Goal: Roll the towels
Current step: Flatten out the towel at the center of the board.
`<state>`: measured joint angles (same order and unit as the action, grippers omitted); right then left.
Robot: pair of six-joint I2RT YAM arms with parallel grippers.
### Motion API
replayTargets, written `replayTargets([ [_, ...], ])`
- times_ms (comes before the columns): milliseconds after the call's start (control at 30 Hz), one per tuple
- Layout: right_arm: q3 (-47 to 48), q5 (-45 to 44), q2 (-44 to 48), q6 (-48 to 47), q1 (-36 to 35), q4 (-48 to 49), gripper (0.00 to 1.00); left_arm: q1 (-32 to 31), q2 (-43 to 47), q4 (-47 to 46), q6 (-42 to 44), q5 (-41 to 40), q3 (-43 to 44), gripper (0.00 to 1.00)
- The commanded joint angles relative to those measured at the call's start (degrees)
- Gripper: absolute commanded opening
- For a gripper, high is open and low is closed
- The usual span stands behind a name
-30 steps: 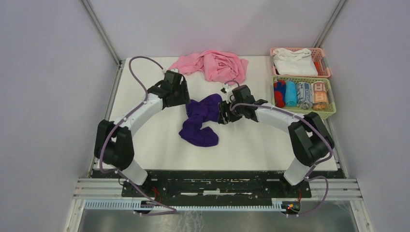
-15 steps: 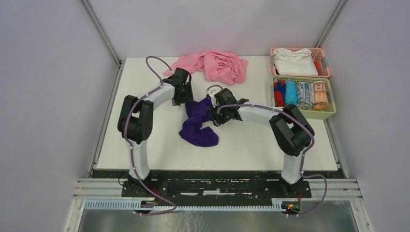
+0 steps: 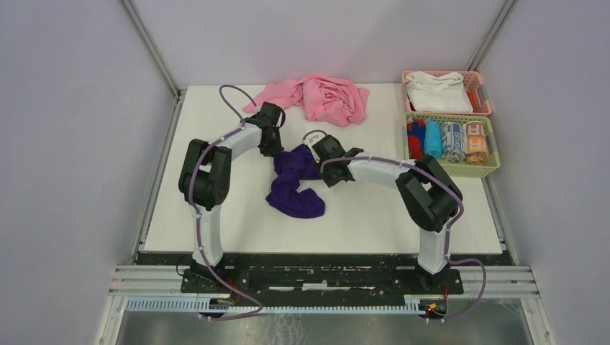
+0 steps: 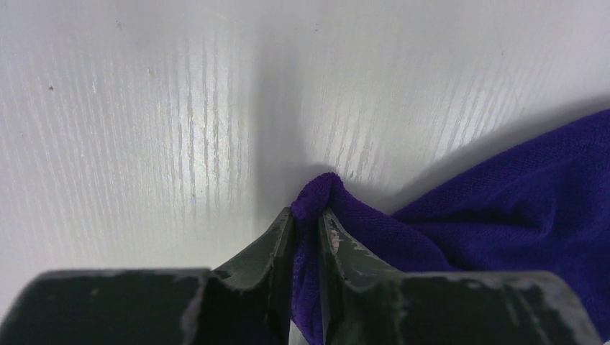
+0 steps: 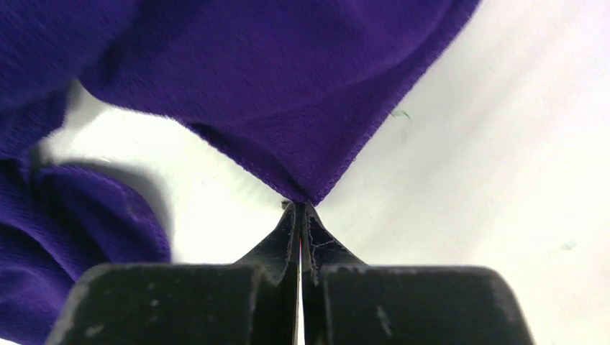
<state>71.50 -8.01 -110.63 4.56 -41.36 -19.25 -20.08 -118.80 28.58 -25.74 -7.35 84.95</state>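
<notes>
A plain deep purple towel (image 3: 295,183) lies crumpled in the middle of the white table. My left gripper (image 3: 277,152) is at its far left corner. In the left wrist view that gripper (image 4: 308,215) is shut on a bunched fold of the purple towel (image 4: 518,201), with cloth filling the narrow gap between the fingers. My right gripper (image 3: 321,165) is at the towel's far right corner. In the right wrist view it (image 5: 301,206) is shut, its tips pinching the very point of a purple towel (image 5: 273,72) corner that is drawn taut toward them.
A large pink cloth (image 3: 320,97) lies heaped at the back of the table. At the back right, a pink basket (image 3: 483,93) holds a white cloth. In front of it a green basket (image 3: 492,164) holds several rolled towels.
Both arms reached in from either side to the towel's far corners. Both grippers went from open to shut, each on a corner of the purple towel.
</notes>
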Motion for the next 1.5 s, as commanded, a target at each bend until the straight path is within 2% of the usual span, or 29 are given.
replayTargets([
  [0, -2.37, -7.12, 7.79, 0.34, 1.14, -4.53, 0.00, 0.29, -2.82, 0.85, 2.10, -0.85, 2.08, 0.21],
  [167, -5.84, -7.05, 14.42, 6.33, 7.11, -6.72, 0.00, 0.80, 0.27, 1.22, 2.62, -1.43, 2.59, 0.14],
  [367, -5.62, -5.27, 21.14, 8.52, 12.56, -8.22, 0.00, 1.31, 4.44, 1.78, 4.36, -4.22, 4.59, 0.13],
  [500, -3.36, -5.15, 23.59, 8.87, 12.65, -9.76, 0.00, 1.24, 3.65, 5.48, 5.08, -5.86, 12.19, 0.20],
  [600, -3.18, -7.49, 25.31, 10.05, 13.17, -10.47, 0.00, -0.20, 5.27, 5.80, 4.80, -6.83, 13.01, 0.32],
  [700, -3.64, -8.59, 26.57, 10.40, 13.98, -10.88, 0.00, -2.80, 8.92, 6.44, 2.81, -10.63, 9.61, 0.45],
  [900, -3.99, -8.96, 27.82, 9.53, 14.21, -11.08, 0.00, -9.61, 19.72, 7.07, -1.79, -13.51, -3.32, 0.58],
  [1133, -4.77, -9.08, 28.19, 9.51, 14.37, -10.73, 0.00, -20.15, 32.10, 9.75, -8.59, -11.45, -15.76, 0.63],
  [1300, -5.80, -9.48, 29.09, 9.48, 14.75, -10.48, 0.00, -25.79, 32.92, 9.52, -14.44, -8.54, -23.52, 0.64],
  [1467, -6.53, -9.24, 30.23, 9.41, 15.04, -10.35, 0.00, -25.87, 31.09, 1.43, -17.20, -7.48, -29.72, 0.64],
])
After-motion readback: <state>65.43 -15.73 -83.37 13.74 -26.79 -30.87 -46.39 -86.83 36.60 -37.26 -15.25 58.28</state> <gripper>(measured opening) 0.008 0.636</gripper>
